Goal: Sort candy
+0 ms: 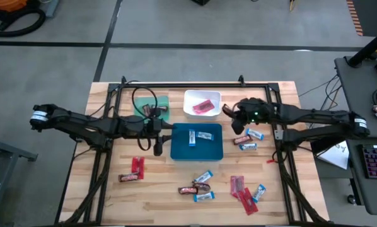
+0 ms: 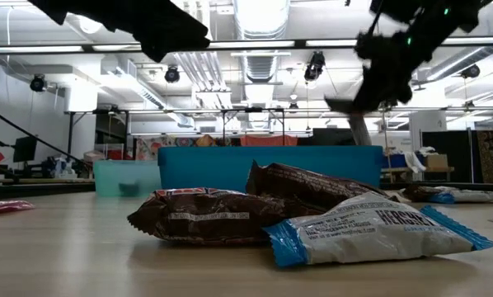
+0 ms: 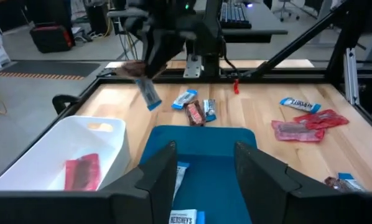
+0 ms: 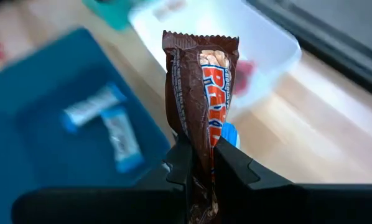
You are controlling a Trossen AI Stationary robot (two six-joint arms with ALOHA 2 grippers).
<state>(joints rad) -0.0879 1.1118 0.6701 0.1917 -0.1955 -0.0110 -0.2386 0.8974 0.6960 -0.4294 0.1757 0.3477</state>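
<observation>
Wooden surface (image 1: 100,189) holds much unsorted candy (image 1: 204,186); right hand (image 4: 201,163) pinches a brown bar (image 4: 201,93) above, left hand (image 3: 203,171) spread over the blue tray (image 1: 176,151) with two bars.

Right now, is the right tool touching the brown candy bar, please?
Touching: the right wrist view shows the right tool pinching the brown candy bar between its fingers.

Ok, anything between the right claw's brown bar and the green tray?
Only the white tray lies between the brown bar in the right claw and the green tray, and the bar hangs just right of it. The left claw hangs open close beside that tray.
</observation>
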